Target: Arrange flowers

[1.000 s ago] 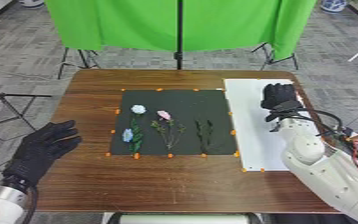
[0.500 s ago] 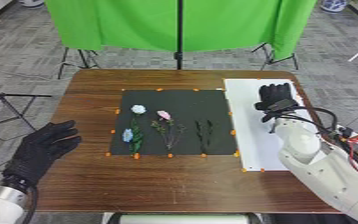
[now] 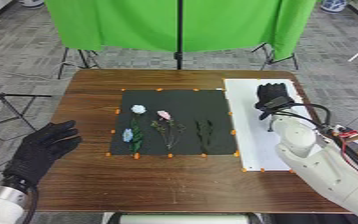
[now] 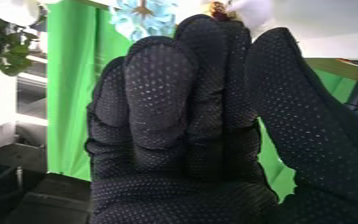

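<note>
Left black-fabric hand [image 3: 47, 145] hangs open over the left edge of the brown wooden table [image 3: 158, 187]; on the square black mat [image 3: 180, 98], 2 pale-blue blooms [image 3: 127, 134], 1 pink long-stemmed bloom [image 3: 164, 115] and dark-green leafy sprigs [image 3: 205, 132] lie apart, probably for separate picking; right black-fabric hand [image 3: 273, 95], closed, hovers above the long white board [image 3: 260, 155], with room leftward

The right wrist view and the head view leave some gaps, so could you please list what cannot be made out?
Right wrist view:
- blue flower: cut off by the edge
- pale thing: cut off by the edge, partly behind the right hand

Head view:
- white sheet: partly hidden by the right arm
- pink flower: thin stems too small to trace
</note>
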